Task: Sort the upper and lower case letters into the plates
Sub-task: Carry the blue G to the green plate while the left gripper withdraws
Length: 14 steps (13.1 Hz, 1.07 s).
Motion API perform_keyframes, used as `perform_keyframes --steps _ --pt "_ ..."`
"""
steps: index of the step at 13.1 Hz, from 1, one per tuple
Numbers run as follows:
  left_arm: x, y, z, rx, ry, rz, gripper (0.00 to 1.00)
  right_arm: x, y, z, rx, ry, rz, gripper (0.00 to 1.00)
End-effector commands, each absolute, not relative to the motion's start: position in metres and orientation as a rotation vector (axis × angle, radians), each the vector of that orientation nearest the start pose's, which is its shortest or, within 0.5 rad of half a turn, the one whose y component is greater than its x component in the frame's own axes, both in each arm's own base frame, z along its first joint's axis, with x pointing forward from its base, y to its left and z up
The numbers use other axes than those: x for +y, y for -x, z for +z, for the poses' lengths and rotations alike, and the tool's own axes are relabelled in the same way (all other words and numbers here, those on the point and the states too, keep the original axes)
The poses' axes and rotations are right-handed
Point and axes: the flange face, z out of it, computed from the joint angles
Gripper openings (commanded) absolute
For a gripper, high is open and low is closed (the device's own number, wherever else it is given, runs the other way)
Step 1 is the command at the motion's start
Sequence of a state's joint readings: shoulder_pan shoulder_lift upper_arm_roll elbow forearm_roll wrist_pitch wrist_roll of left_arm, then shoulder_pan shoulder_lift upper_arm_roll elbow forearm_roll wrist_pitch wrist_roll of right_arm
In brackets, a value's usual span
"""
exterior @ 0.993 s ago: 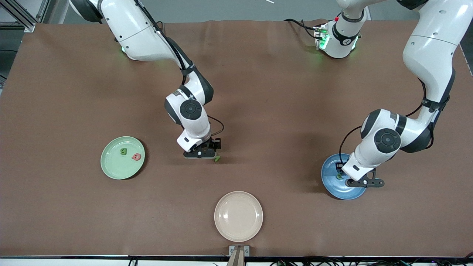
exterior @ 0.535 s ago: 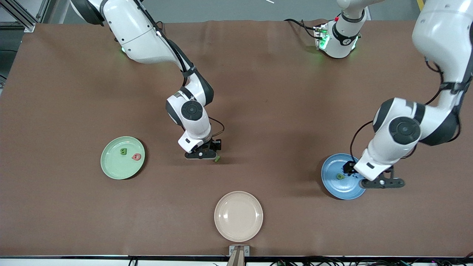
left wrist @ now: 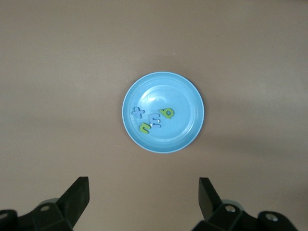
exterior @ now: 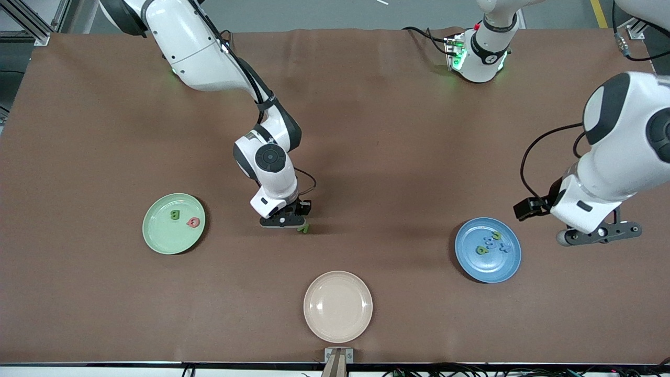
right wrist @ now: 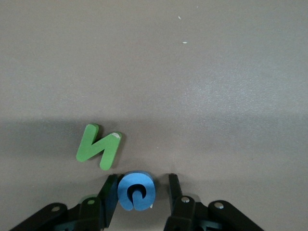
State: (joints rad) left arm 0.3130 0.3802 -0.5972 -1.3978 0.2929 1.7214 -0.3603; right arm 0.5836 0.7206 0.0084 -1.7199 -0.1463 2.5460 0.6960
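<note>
The medium blue plate (exterior: 492, 269) lies toward the left arm's end and holds several small green and blue letters (exterior: 492, 243). It also shows in the left wrist view (left wrist: 185, 127). My left gripper (exterior: 599, 235) is open and empty, up in the air over bare table beside that plate (left wrist: 143, 182). The mint green plate (exterior: 162, 238) holds a green B (exterior: 175, 214) and a red letter (exterior: 194, 222). My right gripper (exterior: 285, 220) is low at the table's middle. Its fingers (right wrist: 142, 179) stand on either side of a blue G (right wrist: 136, 191), one touching, the other apart. A green N (right wrist: 99, 147) lies beside it.
A cream-beige plate (exterior: 338, 306) with nothing on it sits near the front edge, nearer the front camera than the right gripper. A third white robot arm is at the back edge.
My left gripper has risen off the blue plate and swung toward the left arm's end, leaving a green letter in the plate. My right gripper has hardly moved.
</note>
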Motion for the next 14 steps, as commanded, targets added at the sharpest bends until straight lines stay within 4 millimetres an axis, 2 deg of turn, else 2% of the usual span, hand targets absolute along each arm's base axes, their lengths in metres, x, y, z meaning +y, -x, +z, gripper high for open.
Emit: perform_keyframes --steps 1,3,6,9,10,11,12,14 --pt "-0.088 -0.634 0.56 -0.011 3.067 -0.038 1.0 0.379 -0.565 0.173 -0.005 3.138 -0.237 0.5" --pt "-0.089 -0.624 0.574 -0.026 3.08 -0.031 1.0 0.375 -0.567 0.173 0.004 3.139 -0.236 0.36" --pt "-0.09 -0.61 0.594 0.007 3.071 -0.026 1.0 0.364 -0.574 0.174 0.038 3.143 -0.232 0.02" --pt "-0.09 -0.587 0.627 0.105 3.08 -0.057 1.0 0.328 -0.596 0.183 0.049 3.153 -0.227 0.0" --pt "-0.079 -0.58 0.634 0.098 3.064 -0.028 1.0 0.308 -0.604 0.189 0.009 3.183 -0.179 0.0" --pt "-0.081 -0.574 0.638 0.09 3.069 -0.014 1.0 0.292 -0.61 0.196 -0.008 3.201 -0.147 0.0" --pt "-0.073 -0.567 0.638 0.065 3.089 0.025 1.0 0.275 -0.615 0.209 -0.031 3.214 -0.124 0.0" --pt "-0.064 -0.549 0.641 0.027 3.143 0.043 1.0 0.22 -0.626 0.235 -0.125 3.233 -0.067 0.0"
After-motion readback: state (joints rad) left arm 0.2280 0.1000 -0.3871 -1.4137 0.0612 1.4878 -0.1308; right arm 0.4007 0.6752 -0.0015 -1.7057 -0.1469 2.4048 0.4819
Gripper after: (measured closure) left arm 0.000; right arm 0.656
